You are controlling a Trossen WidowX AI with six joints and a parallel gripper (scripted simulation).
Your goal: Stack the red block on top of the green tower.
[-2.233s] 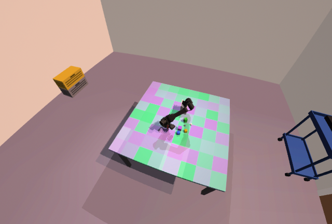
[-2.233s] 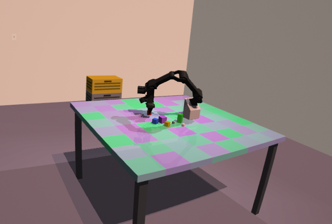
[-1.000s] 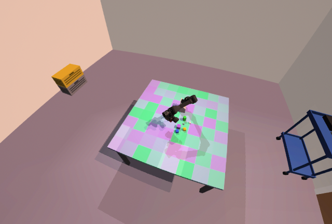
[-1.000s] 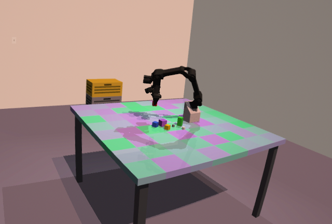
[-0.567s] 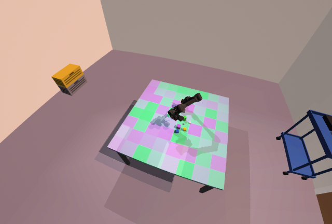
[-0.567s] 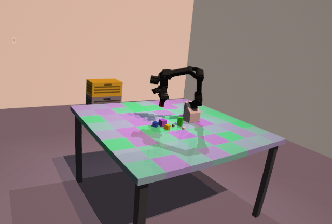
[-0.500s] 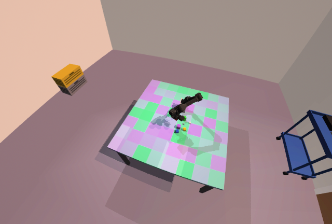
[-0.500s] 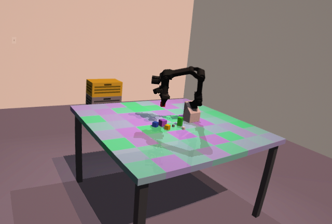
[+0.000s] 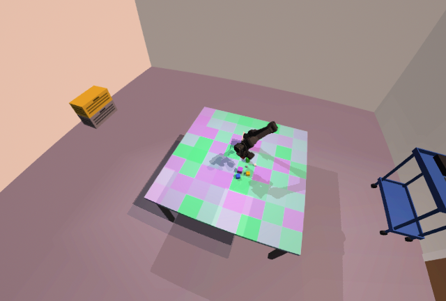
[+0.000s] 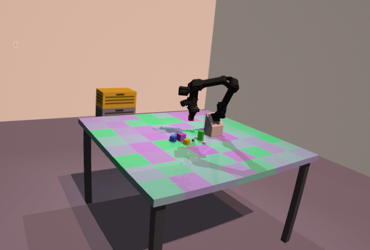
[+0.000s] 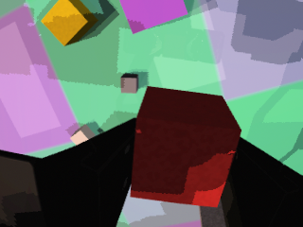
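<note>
The red block (image 10: pixel 189 118) (image 11: pixel 182 151) is held between the gripper's fingertips, well above the table; in the top view it is mostly hidden by the arm. My gripper (image 10: pixel 191 116) (image 11: pixel 180 134) is shut on it. The green tower (image 10: pixel 200 135) (image 9: pixel 247 159) stands upright on the table, lower than the block and, in the exterior view, a little to its right. The tower does not show in the wrist view, so how the block lines up with it cannot be told exactly.
A purple block (image 9: pixel 240 169) (image 10: pixel 181 136) (image 11: pixel 153 11), a blue block (image 9: pixel 237 175) (image 10: pixel 173 138) and an orange block (image 9: pixel 247 173) (image 10: pixel 186 141) (image 11: pixel 66 21) stand near the tower. Two tiny cubes, one grey (image 10: pixel 193 140) (image 11: pixel 129 83) and one pale (image 10: pixel 204 143) (image 11: pixel 81 135), lie beside it. The arm's base (image 10: pixel 214 129) is behind.
</note>
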